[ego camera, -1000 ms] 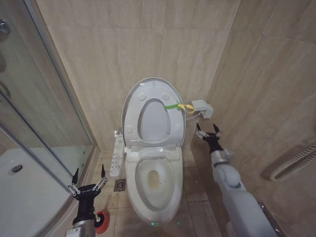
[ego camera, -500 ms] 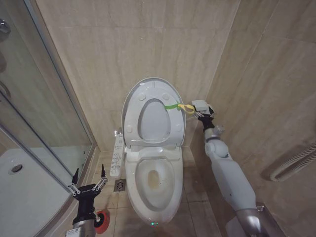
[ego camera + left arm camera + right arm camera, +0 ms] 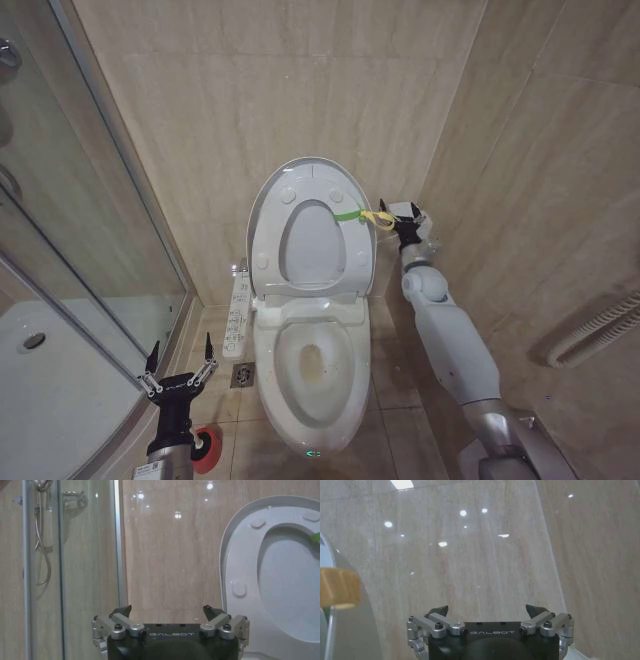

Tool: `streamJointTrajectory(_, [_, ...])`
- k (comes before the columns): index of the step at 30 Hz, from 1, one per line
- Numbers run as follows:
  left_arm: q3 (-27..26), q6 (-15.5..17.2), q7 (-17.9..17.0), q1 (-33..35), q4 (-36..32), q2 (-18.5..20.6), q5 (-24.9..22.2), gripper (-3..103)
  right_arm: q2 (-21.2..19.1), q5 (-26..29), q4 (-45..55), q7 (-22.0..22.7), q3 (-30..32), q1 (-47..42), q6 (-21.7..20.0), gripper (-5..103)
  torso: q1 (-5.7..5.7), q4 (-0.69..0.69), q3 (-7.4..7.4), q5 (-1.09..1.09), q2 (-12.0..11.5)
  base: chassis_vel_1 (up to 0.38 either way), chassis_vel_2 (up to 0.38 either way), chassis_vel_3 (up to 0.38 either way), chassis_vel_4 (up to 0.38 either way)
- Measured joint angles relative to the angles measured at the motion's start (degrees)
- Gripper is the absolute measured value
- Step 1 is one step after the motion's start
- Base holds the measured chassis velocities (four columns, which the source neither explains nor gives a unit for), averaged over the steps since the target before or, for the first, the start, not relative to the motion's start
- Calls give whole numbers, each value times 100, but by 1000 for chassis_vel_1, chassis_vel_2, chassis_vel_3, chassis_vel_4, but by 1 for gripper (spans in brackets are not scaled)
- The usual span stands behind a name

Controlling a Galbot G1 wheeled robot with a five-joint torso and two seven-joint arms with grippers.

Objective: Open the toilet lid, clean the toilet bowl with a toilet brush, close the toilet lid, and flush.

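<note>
We see glossy white plastic on the raised toilet lid (image 3: pixel 310 215), smooth glazed ceramic on the toilet bowl (image 3: pixel 310 385), polished beige wall tiles (image 3: pixel 300 90), and clear glass in the shower screen (image 3: pixel 70 230).

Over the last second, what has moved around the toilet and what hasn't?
The right gripper rose and reached in toward the raised toilet lid's right edge, by the yellow tag, fingers open and holding nothing. The left gripper, toilet bowl and red brush holder stayed put.
</note>
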Motion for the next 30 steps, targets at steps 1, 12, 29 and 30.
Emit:
streamJointTrajectory(1, [0,0,0,0,0,0,0,97,8,-7,-11,2,-7,17,-1,100,0,0,0,0,0,0,0,0,0])
streamJointTrajectory(12, [0,0,0,0,0,0,0,97,192,-100,-288,41,-161,398,-5,100,0,0,0,0,0,0,0,0,0])
streamJointTrajectory(29, [0,0,0,0,0,0,0,97,-29,-112,117,91,-644,161,-12,100,0,-3,0,0,0,0,0,0,0])
streamJointTrajectory(30, [0,0,0,0,0,0,0,97,-29,-112,117,91,-644,161,-12,100,0,-3,0,0,0,0,0,0,0])
